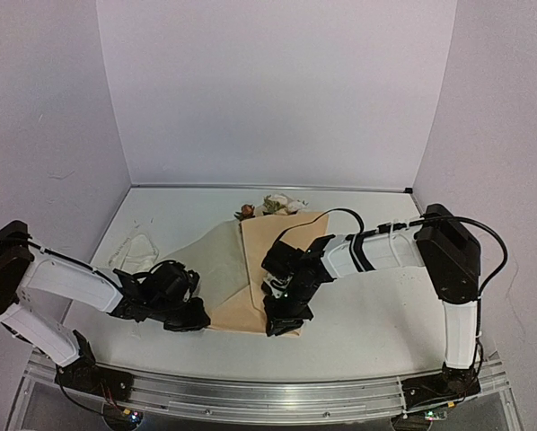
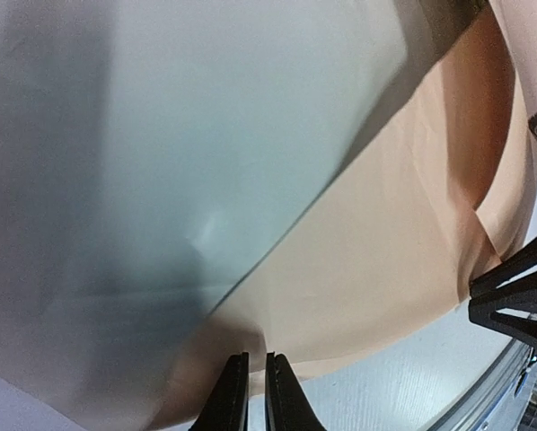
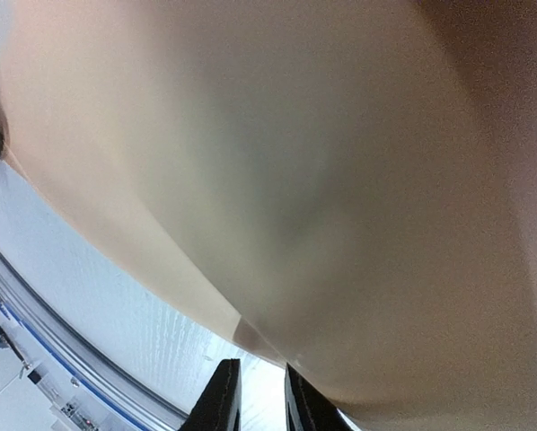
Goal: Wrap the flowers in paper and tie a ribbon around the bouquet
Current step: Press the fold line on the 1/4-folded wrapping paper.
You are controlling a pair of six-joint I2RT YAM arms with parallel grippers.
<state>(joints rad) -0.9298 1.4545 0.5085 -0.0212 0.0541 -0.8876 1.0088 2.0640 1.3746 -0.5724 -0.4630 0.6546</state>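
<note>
The wrapping is at an early stage, and the tying has not begun. The paper (image 1: pixel 225 274) lies across the middle of the worktop (image 1: pixel 367 337). Its left part shows the pale reverse and its right part the tan face, so one side looks turned over. The flowers (image 1: pixel 270 206) lie at the paper's far end, near the back edge of the worktop. The heads and some leaves show past the paper there, and the stems are hidden. No cone is formed: the sheet is loose and wide, not closed around the stems. The ribbon (image 1: pixel 134 251) sits bunched near the left edge of the worktop, apart from the paper and untouched. By my reckoning the paper has yet to be rolled tight around the stems, and the whole ribbon step is left.

The left fingers (image 2: pixel 256 375) are at the paper's near left corner. They are almost fully together with only a sliver of gap, and the paper's edge runs into that gap, so they pinch the sheet.

The right fingers (image 3: pixel 255 395) are at the near edge further right, under the tan part. They are slightly wider apart but close together. The paper fills the wrist view and comes down to their tips, so I judge they grip its near edge. The contact itself is blurred.
</note>
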